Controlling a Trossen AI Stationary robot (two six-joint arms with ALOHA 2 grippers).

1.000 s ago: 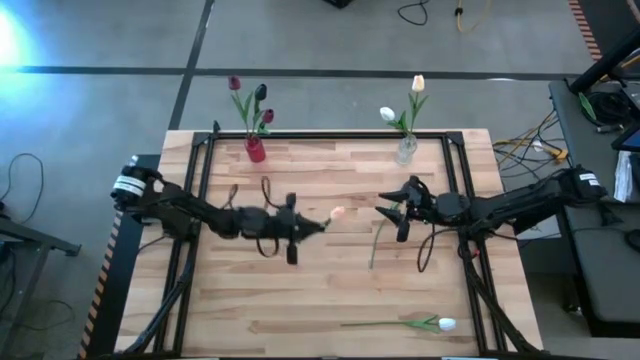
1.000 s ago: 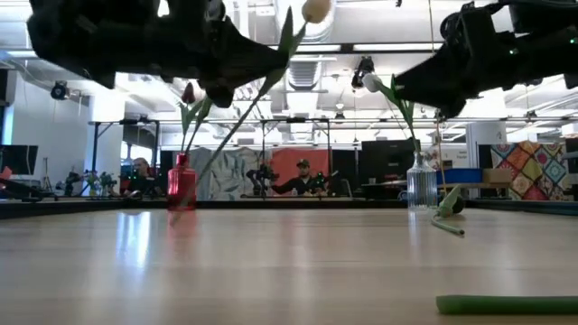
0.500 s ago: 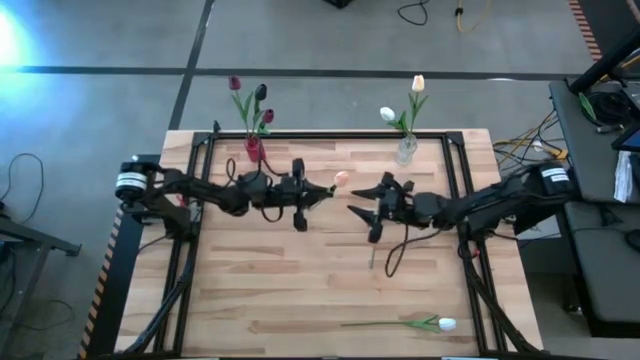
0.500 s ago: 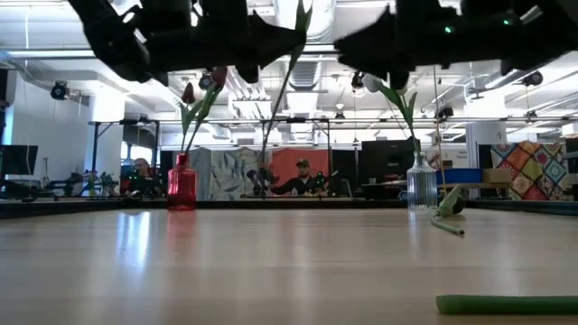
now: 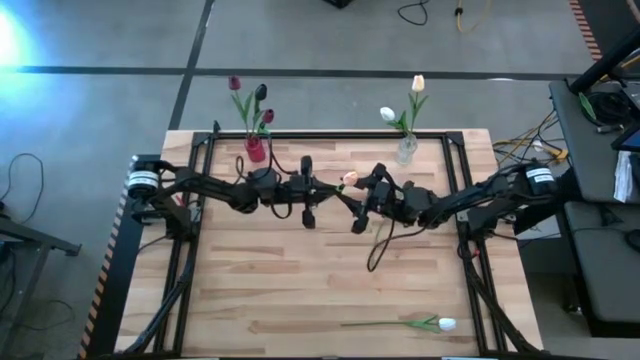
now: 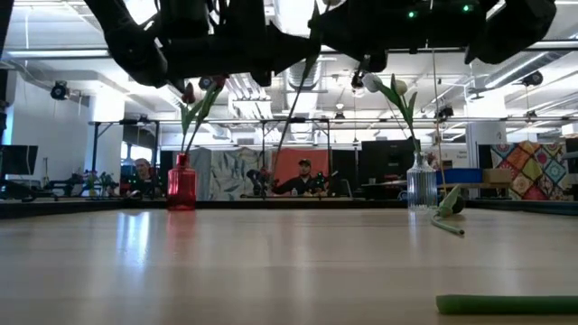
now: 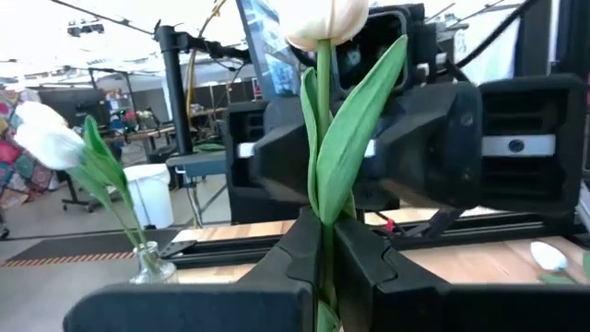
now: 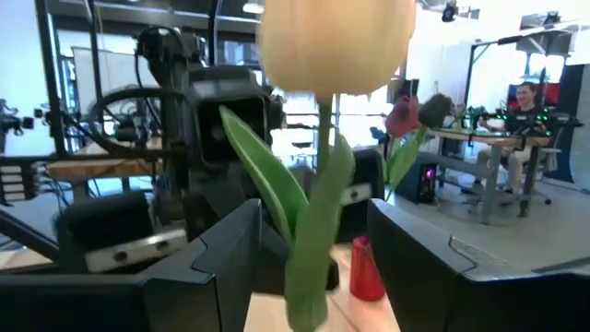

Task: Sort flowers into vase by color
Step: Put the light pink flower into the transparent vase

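A peach tulip (image 5: 350, 178) stands nearly upright in mid-air over the table's middle, with my left gripper (image 5: 336, 190) shut on its stem. My right gripper (image 5: 352, 200) is part open just to its right. Its two fingers (image 8: 230, 249) stand on either side of the stem and leaves (image 8: 313, 221) and touch nothing that I can see. At the far edge a red vase (image 5: 255, 150) holds dark tulips and a clear vase (image 5: 405, 150) holds light ones. A white tulip (image 5: 430, 323) lies flat near the front edge. My left gripper pinches the tulip's green stem (image 7: 323, 231) between its two fingers, just under the leaves. The fingers reach in about level from the table's left and lie across the stem. The head (image 7: 327, 18) points up, the lower stem (image 6: 282, 135) slants down, clear of the table.
Another flower lies on the table under my right arm; its stem (image 5: 376, 248) and a leaf (image 6: 447, 206) show. A black frame (image 5: 330, 137) runs along the table's sides. People sit in the room beyond the far edge.
My left gripper has carried the peach tulip up and toward the far right, and the flower now stands more upright. My right gripper has risen and moved toward the table's left, staying part open, until its fingers flank the tulip's stem.
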